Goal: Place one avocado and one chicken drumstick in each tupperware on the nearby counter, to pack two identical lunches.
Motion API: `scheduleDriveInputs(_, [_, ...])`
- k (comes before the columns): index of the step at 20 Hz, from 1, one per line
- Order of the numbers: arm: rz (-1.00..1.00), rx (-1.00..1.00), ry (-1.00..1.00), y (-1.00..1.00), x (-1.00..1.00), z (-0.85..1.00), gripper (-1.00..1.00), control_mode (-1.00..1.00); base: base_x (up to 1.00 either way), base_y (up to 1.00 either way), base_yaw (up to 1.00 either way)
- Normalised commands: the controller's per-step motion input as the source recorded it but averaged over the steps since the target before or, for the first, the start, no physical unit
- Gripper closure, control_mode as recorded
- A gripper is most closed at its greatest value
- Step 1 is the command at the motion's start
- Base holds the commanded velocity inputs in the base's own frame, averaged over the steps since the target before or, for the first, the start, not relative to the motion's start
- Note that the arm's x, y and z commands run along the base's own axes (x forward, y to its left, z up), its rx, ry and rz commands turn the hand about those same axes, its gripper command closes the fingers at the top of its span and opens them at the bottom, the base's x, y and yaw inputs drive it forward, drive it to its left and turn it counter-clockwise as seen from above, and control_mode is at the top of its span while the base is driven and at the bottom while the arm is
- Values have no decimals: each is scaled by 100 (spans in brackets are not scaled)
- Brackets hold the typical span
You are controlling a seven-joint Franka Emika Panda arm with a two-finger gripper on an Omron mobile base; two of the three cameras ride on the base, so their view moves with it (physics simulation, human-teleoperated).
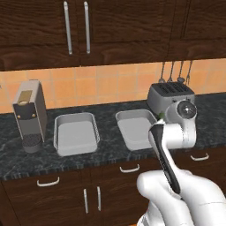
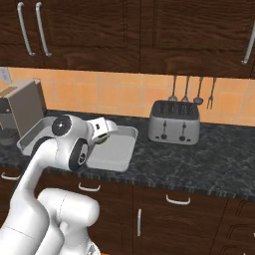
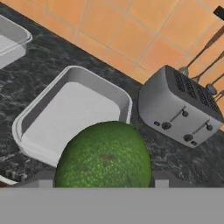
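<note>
Green avocado point(image 3: 104, 157) gripped in end effector point(image 3: 103, 183) above right tupperware point(image 3: 70, 113); long axis unclear.

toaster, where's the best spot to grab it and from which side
Grip the toaster across its narrow depth, front face to back face, coming straight down from above. Its body is a wide box standing upright on the counter; the slotted top is open to reach, while the wall sits close behind.
</note>
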Motion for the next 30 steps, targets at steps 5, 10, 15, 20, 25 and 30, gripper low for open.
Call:
scheduleDriveInputs(5, [-8, 18, 5, 32, 39, -56, 100, -100, 0, 0, 0])
scheduleDriveInputs(10, [-13, 28, -1, 2, 15, -23, 100, -100, 0, 0, 0])
scheduleDriveInputs(15, [-16, 25, -2, 0, 15, -9, 100, -100, 0, 0, 0])
scheduleDriveInputs(20, [-3, 5, 6, 0, 32, -5, 100, -100, 0, 0, 0])
scheduleDriveInputs(25, [0, 0, 13, 0, 46, -32, 100, -100, 0, 0, 0])
scheduleDriveInputs(30, [0, 0, 3, 0, 51, -36, 100, -100, 0, 0, 0])
